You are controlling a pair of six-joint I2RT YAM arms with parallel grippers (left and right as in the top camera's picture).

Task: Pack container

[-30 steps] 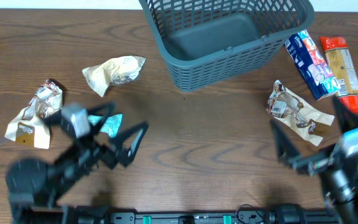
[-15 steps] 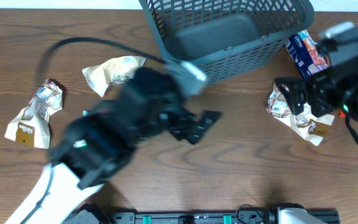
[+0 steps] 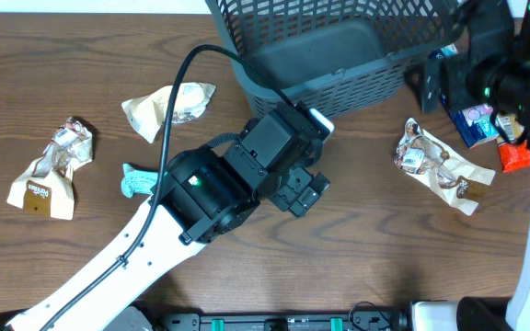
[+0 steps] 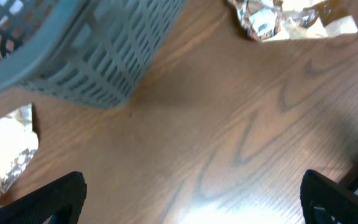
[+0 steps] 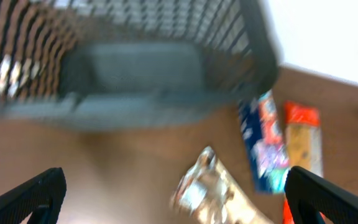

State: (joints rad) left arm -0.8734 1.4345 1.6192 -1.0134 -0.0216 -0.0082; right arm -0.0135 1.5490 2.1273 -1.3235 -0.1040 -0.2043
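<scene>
The container is a dark grey-teal lattice basket at the back middle of the table, with nothing visible in it. It also shows in the left wrist view and, blurred, in the right wrist view. My left gripper is open and empty, above bare table just in front of the basket, fingers wide apart. My right gripper is open and empty, high by the basket's right corner, fingers wide apart. A crumpled silver-brown packet lies below it.
A cream packet, a crumpled silver-tan packet and a small teal packet lie on the left. A blue packet and a red-orange packet lie at the right, partly under my right arm.
Both arms have reached forward from the table's near edge. The left arm now reaches over the table's middle toward the basket. The right arm has moved to the basket's right corner.
</scene>
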